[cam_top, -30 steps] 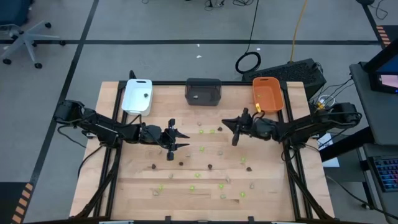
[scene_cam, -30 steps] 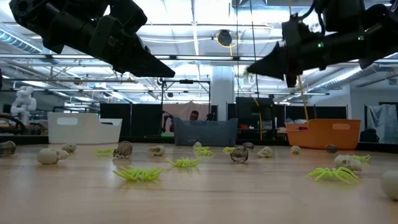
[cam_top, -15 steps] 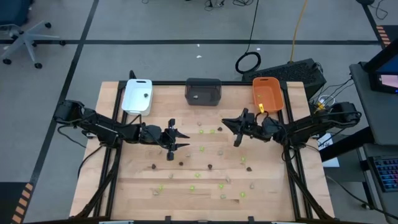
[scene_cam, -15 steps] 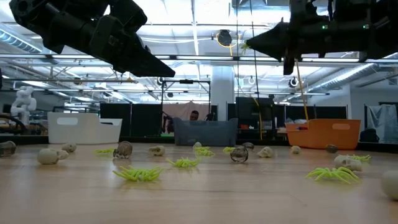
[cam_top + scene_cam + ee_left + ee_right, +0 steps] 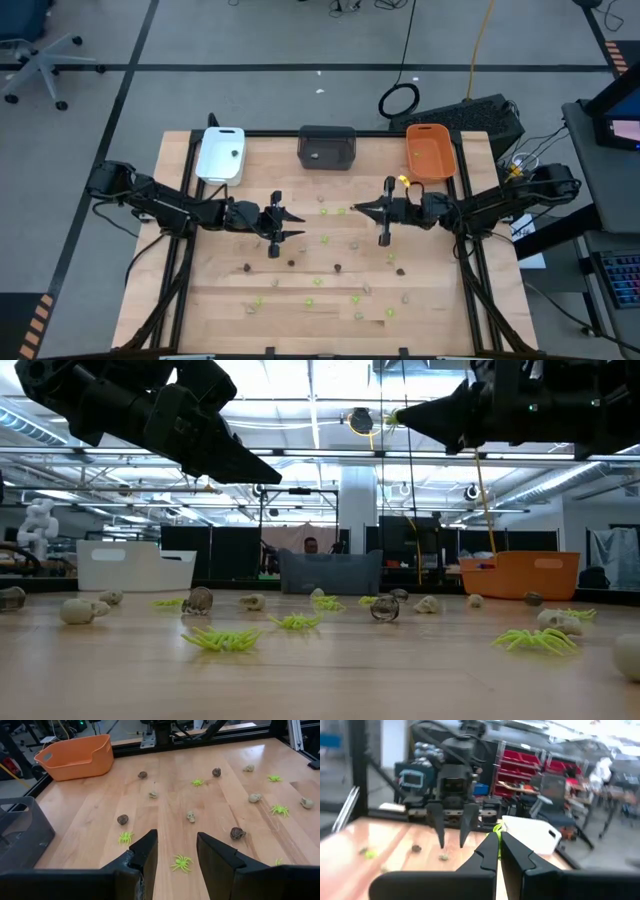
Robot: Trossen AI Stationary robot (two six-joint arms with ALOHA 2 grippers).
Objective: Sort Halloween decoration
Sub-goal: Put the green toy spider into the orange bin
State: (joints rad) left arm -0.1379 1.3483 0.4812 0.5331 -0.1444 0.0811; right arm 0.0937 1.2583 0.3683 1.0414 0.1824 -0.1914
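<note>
High above the counter point(image 5: 200, 290), your right claw point(image 5: 357, 208) is pinched tight on a lime green spider point(image 5: 496, 831), well clear of the wood and still away from the orange tray point(image 5: 431, 150). Your left claw point(image 5: 298, 225) hangs part-open and empty over the middle. Below, green spiders point(image 5: 182, 862), pale skulls point(image 5: 190, 816) and dark pieces point(image 5: 237, 833) lie scattered.

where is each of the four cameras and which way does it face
High: overhead, straight down on the table; both arms show.
Low: table height, looking across to the room; both arms overhead.
Left wrist: behind the open left gripper, facing the orange tray.
Right wrist: behind the right gripper, shut on a green spider, facing the left arm and white tray.
Shared: high and left wrist both show the orange tray.
</note>
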